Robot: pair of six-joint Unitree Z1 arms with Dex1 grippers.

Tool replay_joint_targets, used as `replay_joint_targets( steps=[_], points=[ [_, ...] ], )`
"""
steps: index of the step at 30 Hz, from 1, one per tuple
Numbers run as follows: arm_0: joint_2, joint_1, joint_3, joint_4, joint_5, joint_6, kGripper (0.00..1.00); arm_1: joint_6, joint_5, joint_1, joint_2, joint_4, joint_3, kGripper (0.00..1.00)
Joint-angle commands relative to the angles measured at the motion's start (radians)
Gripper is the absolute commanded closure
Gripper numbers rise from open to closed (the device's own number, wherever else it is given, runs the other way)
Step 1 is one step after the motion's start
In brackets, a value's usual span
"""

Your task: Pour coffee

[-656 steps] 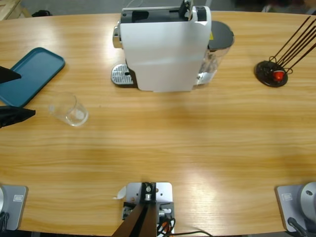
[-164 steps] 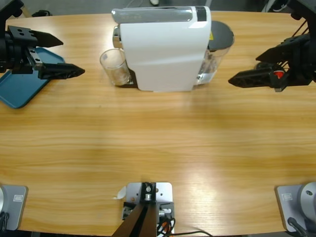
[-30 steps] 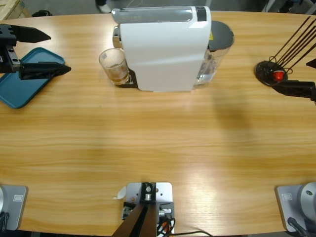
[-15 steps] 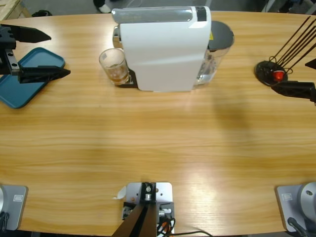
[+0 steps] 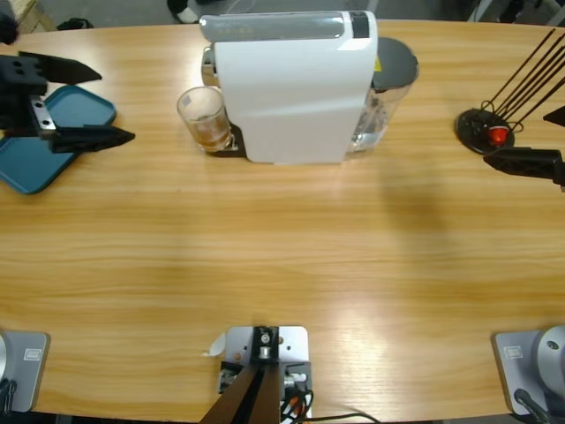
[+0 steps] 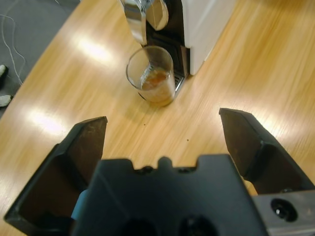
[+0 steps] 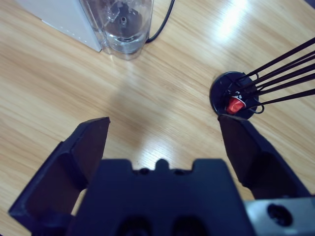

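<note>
A clear glass tumbler (image 5: 206,117) stands on the drip tray at the left front of the white coffee machine (image 5: 291,84), directly under the chrome spout (image 6: 146,14). The coffee (image 6: 156,86) lies as a shallow amber-brown layer in the bottom of the tumbler. The left gripper (image 5: 93,102) hovers at the table's left edge, above the far end of a teal tray (image 5: 35,146), with its two black jaws spread wide and nothing between them; in the left wrist view the jaws frame the tumbler, which stands well apart from them. The right gripper (image 7: 165,140) sits at the table's right edge, its jaws likewise spread wide and empty. Just beside it stands a black round capsule holder (image 5: 484,131) with thin dark rods rising from it and a red capsule (image 5: 499,135) resting at its base. The machine's clear water tank (image 7: 123,27) shows at the rear right of the white body, on the wooden table (image 5: 282,256).
</note>
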Motion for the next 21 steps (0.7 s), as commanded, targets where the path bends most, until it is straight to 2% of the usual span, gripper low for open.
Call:
replay_joint_targets(
  steps=[1, 7, 21],
  points=[
    [0.178, 0.009, 0.041, -0.12, -0.055, 0.028, 0.0, -0.008, 0.021, 0.01, -0.003, -0.009, 0.034, 0.0],
    [0.291, 0.009, 0.022, -0.213, -0.132, 0.016, 0.0, -0.011, 0.027, 0.01, 0.0, -0.009, 0.034, 0.0],
    [0.436, 0.034, -0.021, -0.309, -0.059, 0.054, 0.0, -0.02, 0.036, 0.011, 0.011, -0.009, 0.031, 0.0]
  ],
)
